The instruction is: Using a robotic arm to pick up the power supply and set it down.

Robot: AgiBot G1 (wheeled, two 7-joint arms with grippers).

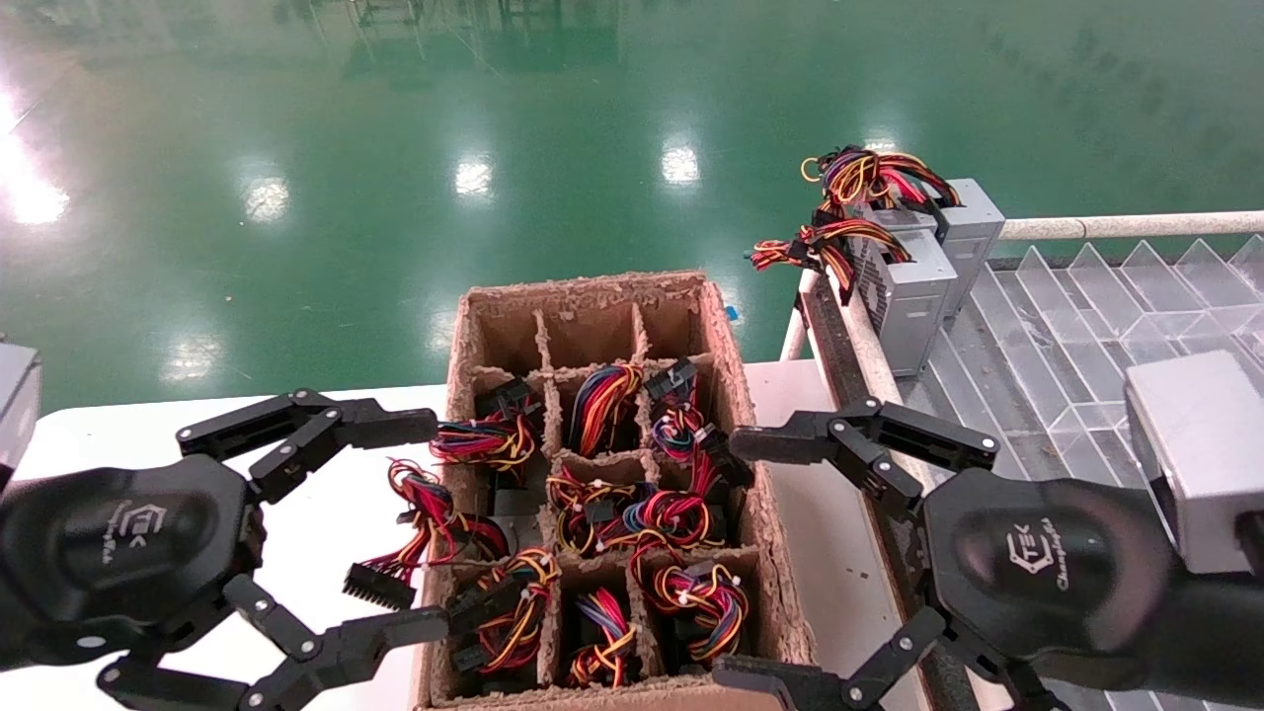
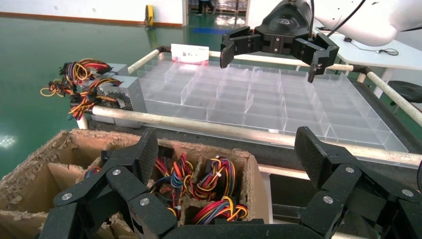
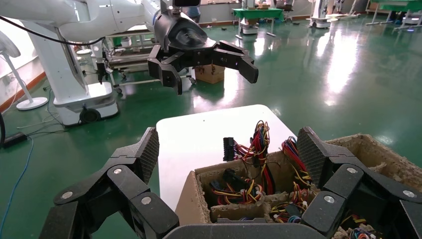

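A brown pulp box (image 1: 592,286) with several compartments stands on the white table (image 1: 326,513). Coloured wire bundles (image 1: 602,400) fill most compartments, and the bodies under them are hidden. Two grey power supplies (image 1: 908,291) with wire bundles on top stand on the right rack's far corner, also seen in the left wrist view (image 2: 122,89). My left gripper (image 1: 420,523) hangs open at the box's left side. My right gripper (image 1: 746,561) hangs open at the box's right side. Neither holds anything. Each wrist view shows its own open jaws above the box (image 2: 229,149) (image 3: 230,149).
A clear plastic divider tray (image 1: 1086,326) lies on the rack to the right, framed by a metal rail (image 1: 1116,227). One wire bundle with a black connector (image 1: 380,583) hangs over the box's left wall onto the table. The three far compartments hold nothing. Green floor lies beyond.
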